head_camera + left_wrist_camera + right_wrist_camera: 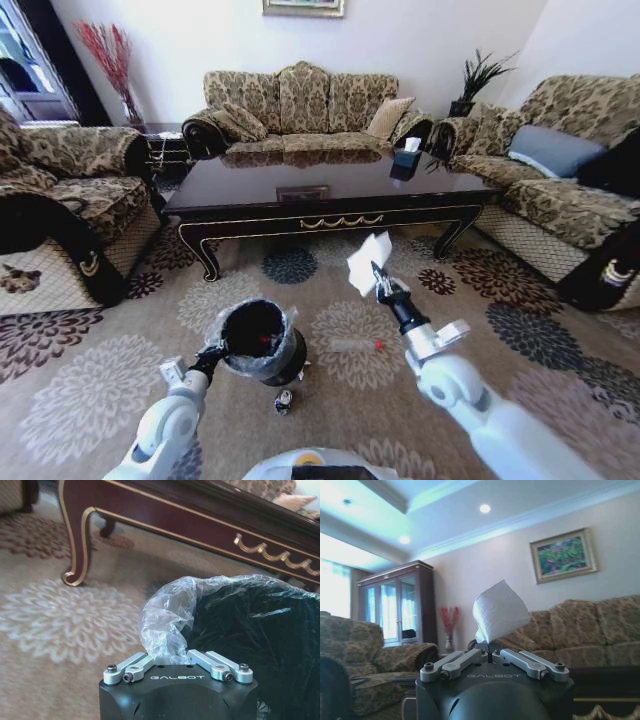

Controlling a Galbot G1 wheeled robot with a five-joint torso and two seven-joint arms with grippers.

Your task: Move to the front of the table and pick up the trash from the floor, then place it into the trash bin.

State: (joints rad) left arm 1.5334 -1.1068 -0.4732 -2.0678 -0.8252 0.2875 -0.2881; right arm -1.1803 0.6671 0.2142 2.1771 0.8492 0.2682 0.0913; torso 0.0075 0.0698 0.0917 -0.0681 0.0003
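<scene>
Nearest the robot, on the floor (90, 400), a small crushed can (284, 401) is lying just in front of the base. Slightly farther, the left gripper (213, 355) is clamping its jaws on the bag-lined rim of the trash bin (258, 340), holding it tilted with the mouth facing up. Beside the bin, a clear plastic bottle with a red cap (356, 345) is resting on the carpet. Above it, the right gripper (378, 275) is pinching a white paper scrap (367, 262), which is standing up from the closed jaws. Beyond, the table (330, 190) is standing.
</scene>
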